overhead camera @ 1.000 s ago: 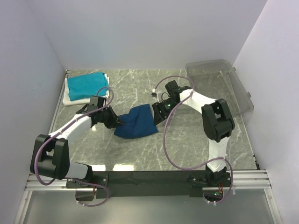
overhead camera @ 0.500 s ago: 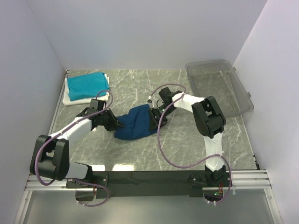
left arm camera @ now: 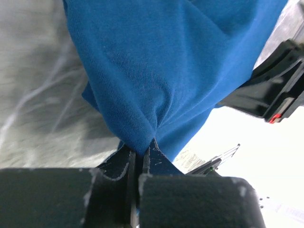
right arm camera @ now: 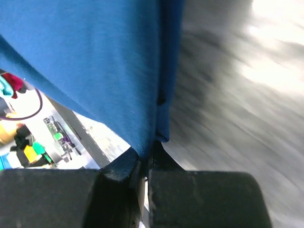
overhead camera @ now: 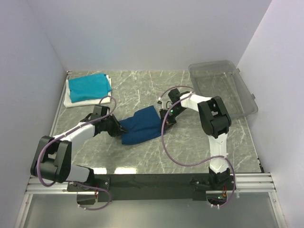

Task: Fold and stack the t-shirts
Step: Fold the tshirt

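T-shirt (overhead camera: 141, 126), blue, soft and limp, best held by its edges, pinched left and right by left claw (overhead camera: 118, 127) and right claw (overhead camera: 165, 114), both closed on cloth.

The navy t-shirt (overhead camera: 140, 127), clamped between the left gripper (overhead camera: 119, 127) and the right gripper (overhead camera: 164, 116), bars the middle of the table (overhead camera: 199, 152). The teal t-shirt (overhead camera: 87, 87) on the white t-shirt (overhead camera: 71, 101) fills the far left corner, and the clear bin (overhead camera: 223, 88) fills the far right. Room to pass lies along the far edge between them and along the near edge.
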{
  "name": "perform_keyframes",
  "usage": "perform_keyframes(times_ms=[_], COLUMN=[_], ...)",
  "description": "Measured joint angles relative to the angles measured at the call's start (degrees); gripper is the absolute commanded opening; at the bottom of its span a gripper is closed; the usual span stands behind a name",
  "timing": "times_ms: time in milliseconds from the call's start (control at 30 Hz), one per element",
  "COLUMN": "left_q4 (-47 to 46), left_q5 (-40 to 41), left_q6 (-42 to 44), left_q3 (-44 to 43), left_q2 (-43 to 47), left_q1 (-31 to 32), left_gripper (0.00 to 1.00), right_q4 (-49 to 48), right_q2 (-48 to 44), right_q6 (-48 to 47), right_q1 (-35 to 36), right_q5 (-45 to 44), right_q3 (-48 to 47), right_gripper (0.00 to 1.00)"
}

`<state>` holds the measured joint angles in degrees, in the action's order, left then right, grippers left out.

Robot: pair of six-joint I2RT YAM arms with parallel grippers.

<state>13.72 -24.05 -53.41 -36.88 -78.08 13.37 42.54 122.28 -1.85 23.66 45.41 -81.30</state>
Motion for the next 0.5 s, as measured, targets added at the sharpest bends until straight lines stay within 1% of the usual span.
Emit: perform_keyframes(times_ms=[133,267,367,400,467,500], left_q4=[-3.17,-5.84,-7.80,-8.33,-8.76,-8.66], left_q5=[-0.31,-0.20,-0.15,-0.11,0.02,0.07], left_q6=[-1.36,-2.10,-2.91,-3.10,-3.28,-3.28], left_q3=[-0.87,-4.17,-6.19,-6.62,-7.67,-8.20], left_q2=[-4.59,-10.75,-14.43,-15.34,-16.87,-17.40], left_q1=[3.69,8.24,10.51,11.04,11.98,12.31], left_gripper=[0.00,0.00,0.00,0.01,0.01,0.01], right_q4=[3.96,6.43,7.52,7.63,7.74,8.15], right_q2=[-1.20,-5.73,-9.60,-10.62,-12.35,-13.05], right_q6=[-2.93,-6.34,-8.70,-9.42,-11.06,-12.00], right_q1=[-3.67,-6.12,-7.21,-7.39,-7.56,-7.67], right_q5=[-2.97,-7.87,-11.15,-12.00,-14.19,-15.30], right_q3=[0.04,2.19,4.48,5.29,6.67,6.91], right_gripper=[0.00,0.00,0.15,0.29,0.38,0.47])
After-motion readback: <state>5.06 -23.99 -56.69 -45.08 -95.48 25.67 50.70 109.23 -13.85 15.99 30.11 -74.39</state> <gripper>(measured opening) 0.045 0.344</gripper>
